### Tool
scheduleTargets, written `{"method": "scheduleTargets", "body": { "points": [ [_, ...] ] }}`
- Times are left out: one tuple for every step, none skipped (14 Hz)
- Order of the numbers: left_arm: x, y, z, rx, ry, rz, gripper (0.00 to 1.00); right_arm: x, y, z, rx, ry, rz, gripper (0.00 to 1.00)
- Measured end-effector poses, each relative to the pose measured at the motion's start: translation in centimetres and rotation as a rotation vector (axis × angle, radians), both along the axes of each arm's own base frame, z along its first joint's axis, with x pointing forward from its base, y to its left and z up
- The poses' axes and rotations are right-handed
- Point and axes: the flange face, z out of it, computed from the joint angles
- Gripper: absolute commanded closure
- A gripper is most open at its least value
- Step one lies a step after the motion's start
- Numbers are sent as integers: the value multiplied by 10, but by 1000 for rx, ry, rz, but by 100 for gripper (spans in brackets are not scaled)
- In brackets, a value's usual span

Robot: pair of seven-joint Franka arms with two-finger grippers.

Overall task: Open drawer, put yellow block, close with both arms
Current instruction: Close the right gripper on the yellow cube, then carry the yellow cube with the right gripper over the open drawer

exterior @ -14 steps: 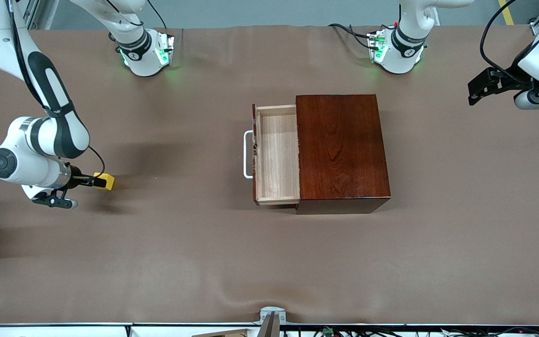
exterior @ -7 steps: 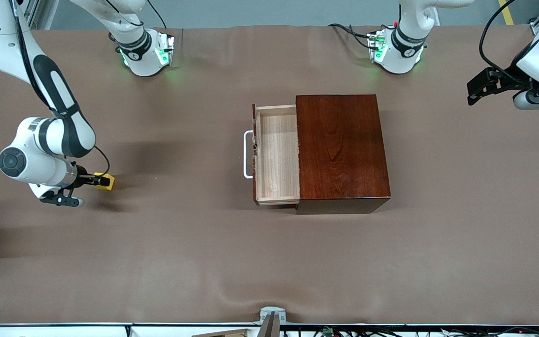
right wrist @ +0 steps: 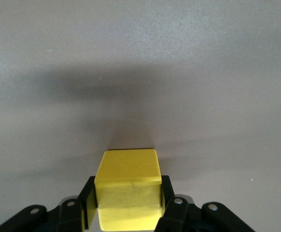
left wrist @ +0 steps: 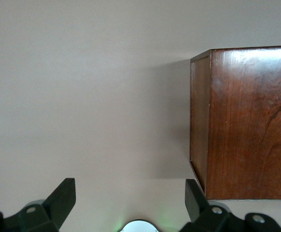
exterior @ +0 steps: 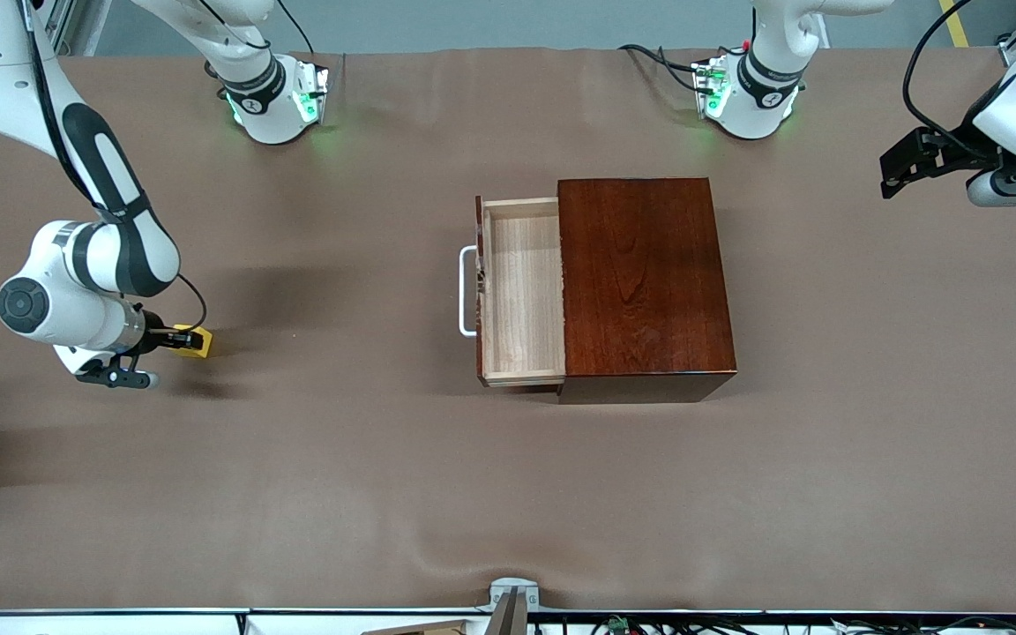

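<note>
The yellow block (exterior: 194,340) lies on the brown table toward the right arm's end, and my right gripper (exterior: 183,339) is shut on it. In the right wrist view both black fingers (right wrist: 166,194) press the sides of the yellow block (right wrist: 128,184). The drawer (exterior: 521,291) stands pulled out of the dark-red wooden box (exterior: 642,278), its pale tray bare and its white handle (exterior: 466,291) facing the right arm's end. My left gripper (exterior: 894,169) hangs open over the table at the left arm's end. Its wrist view shows the box (left wrist: 249,123) and both spread fingertips (left wrist: 65,193).
The brown table cover (exterior: 508,494) spreads around the box. Two green-lit arm bases (exterior: 279,101) (exterior: 742,97) stand along the edge farthest from the front camera. A small metal bracket (exterior: 512,595) sits at the nearest edge.
My right gripper has shifted a little toward the block and shut on it. The left arm has barely moved, and the drawer is unchanged.
</note>
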Motion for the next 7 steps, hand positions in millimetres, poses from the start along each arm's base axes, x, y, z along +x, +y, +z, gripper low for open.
{"method": "scheduleTargets", "body": {
  "points": [
    [0, 0, 0, 0, 0, 0, 0, -1, 1, 0, 2, 9, 4, 100],
    [0, 0, 0, 0, 0, 0, 0, -2, 2, 0, 4, 23, 6, 100],
    [0, 0, 0, 0, 0, 0, 0, -3, 5, 0, 7, 37, 10, 100],
    [0, 0, 0, 0, 0, 0, 0, -3, 8, 1, 10, 45, 14, 100],
    [0, 0, 0, 0, 0, -1, 0, -2, 11, 5, 11, 51, 18, 100],
    [0, 0, 0, 0, 0, -1, 0, 0, 14, 11, 15, 60, 20, 100],
    [0, 0, 0, 0, 0, -1, 0, 2, 16, 18, 22, 68, 15, 100]
  ]
}}
